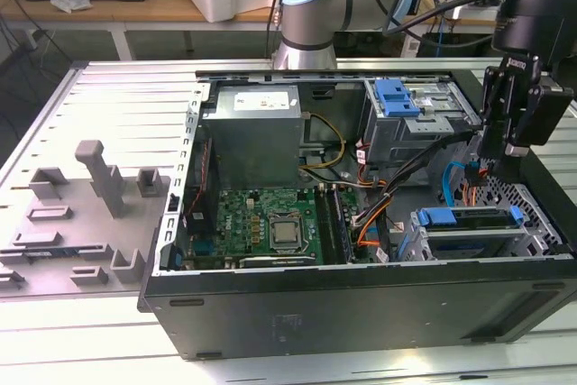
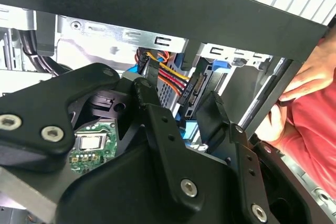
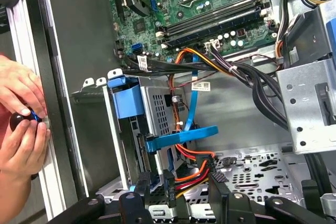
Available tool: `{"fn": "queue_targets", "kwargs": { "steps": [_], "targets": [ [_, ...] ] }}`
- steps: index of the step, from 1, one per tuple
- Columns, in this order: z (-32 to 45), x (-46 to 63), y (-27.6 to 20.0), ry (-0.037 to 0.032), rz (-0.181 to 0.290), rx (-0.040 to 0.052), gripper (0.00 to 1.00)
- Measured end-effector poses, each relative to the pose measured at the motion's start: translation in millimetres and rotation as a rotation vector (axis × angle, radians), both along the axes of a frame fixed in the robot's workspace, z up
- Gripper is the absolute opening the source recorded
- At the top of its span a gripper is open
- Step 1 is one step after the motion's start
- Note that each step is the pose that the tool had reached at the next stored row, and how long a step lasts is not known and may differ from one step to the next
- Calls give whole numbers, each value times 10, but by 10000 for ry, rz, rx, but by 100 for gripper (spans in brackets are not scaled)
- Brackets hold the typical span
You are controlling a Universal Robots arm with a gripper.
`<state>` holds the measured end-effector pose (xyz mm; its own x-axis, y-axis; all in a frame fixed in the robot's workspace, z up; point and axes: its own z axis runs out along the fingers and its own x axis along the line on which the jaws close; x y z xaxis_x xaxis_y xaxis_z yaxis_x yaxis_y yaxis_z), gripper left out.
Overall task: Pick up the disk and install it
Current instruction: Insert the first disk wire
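The gripper (image 2: 178, 98) hangs inside the open computer case (image 1: 361, 306), at the exterior view's right, above the cables beside the drive cage (image 1: 451, 242). Its fingers (image 2: 148, 97) are spread apart with nothing between them; the second wrist view shows only a black power connector (image 2: 190, 88) and its wires through the gap. The disk (image 1: 469, 216) appears to sit in the cage, its blue frame lying along the cage's upper edge, so the step in hand is judged to be the seating of the disk in its bay. To do this well, keep the fingers square to the blue frame and apply any push along the cage rails, not across them, since a tilted disk is likely to bind. In the first wrist view the orange, red and yellow power wires (image 3: 191, 169) and the blue data cable (image 3: 194, 93) run just beside the cage; keep both fingertips clear of them to avoid snagging or unplugging. A person's hands (image 3: 21, 119) are outside the case wall near the cage and hold a small dark object, so keep motion slow and within the case opening.
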<state>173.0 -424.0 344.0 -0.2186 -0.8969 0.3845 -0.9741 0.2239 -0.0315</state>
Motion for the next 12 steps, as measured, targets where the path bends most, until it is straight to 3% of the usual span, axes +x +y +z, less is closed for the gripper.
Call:
{"fn": "queue_targets", "kwargs": {
  "steps": [12],
  "targets": [
    [-1,0,0,0,3,-7,56]
  ]
}}
